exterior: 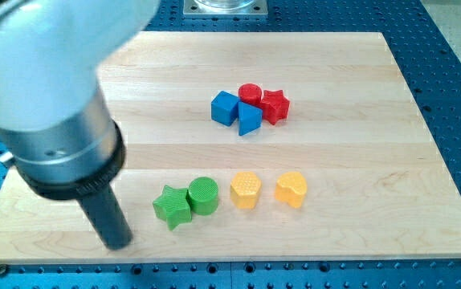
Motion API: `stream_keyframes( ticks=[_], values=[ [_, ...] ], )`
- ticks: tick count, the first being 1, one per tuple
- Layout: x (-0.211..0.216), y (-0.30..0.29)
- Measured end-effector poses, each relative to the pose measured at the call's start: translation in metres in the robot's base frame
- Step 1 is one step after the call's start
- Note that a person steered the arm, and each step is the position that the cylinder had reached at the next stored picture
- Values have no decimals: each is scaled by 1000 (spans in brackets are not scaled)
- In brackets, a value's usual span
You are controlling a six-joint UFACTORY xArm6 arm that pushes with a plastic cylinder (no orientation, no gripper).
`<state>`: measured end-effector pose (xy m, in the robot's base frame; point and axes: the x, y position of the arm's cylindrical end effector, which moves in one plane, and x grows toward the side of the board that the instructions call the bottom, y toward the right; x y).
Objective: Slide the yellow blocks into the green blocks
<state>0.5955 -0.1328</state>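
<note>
My tip [118,243] rests on the board near the view's bottom left, just left of the green star [171,206] with a small gap. A green cylinder [203,196] touches the star on its right. A yellow hexagon-like block [246,190] stands just right of the green cylinder, a narrow gap between them. A yellow heart-shaped block [291,189] stands further right. The arm's large grey and black body [46,104] fills the view's upper left and hides that part of the board.
A cluster sits at the upper middle: a blue cube [225,107], a blue wedge [249,120], a red cylinder [250,93] and a red star [275,105]. The wooden board [375,144] lies on a blue perforated table [455,48].
</note>
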Motion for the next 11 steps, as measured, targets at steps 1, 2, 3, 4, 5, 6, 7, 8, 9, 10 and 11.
stream_keyframes(
  ticks=[1,2,3,4,5,6,7,8,9,10,11],
  values=[
    [-22,88],
    [-31,136],
    [-22,145],
    [8,213],
    [-7,320],
    [-44,284],
    [-49,219],
    [-47,199],
    [-46,173],
    [-46,145],
    [-42,138]
  ],
)
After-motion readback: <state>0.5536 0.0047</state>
